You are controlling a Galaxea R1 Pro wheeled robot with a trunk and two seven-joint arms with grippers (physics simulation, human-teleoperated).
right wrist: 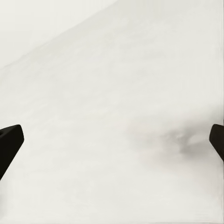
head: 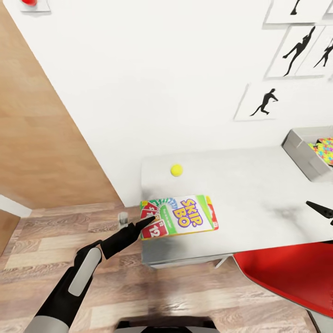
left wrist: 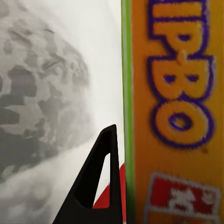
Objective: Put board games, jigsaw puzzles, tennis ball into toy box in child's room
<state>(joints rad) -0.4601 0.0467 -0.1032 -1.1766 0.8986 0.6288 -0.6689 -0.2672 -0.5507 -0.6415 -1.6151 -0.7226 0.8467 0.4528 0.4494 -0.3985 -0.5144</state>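
Held up above the light grey table [head: 259, 199] against the white wall [head: 152, 69], the SKIP BO box [head: 179, 216] is being pinched at its end by the left gripper [head: 150, 221], tennis ball [head: 176, 170] just beyond, while the right gripper [right wrist: 112, 140] is hovering wide open, holding nothing.

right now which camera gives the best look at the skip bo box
The head view: the whole SKIP BO box is held up above the table, left gripper at its end. The left wrist view shows just a close slice of its lettering. The right wrist view looks at bare tabletop.
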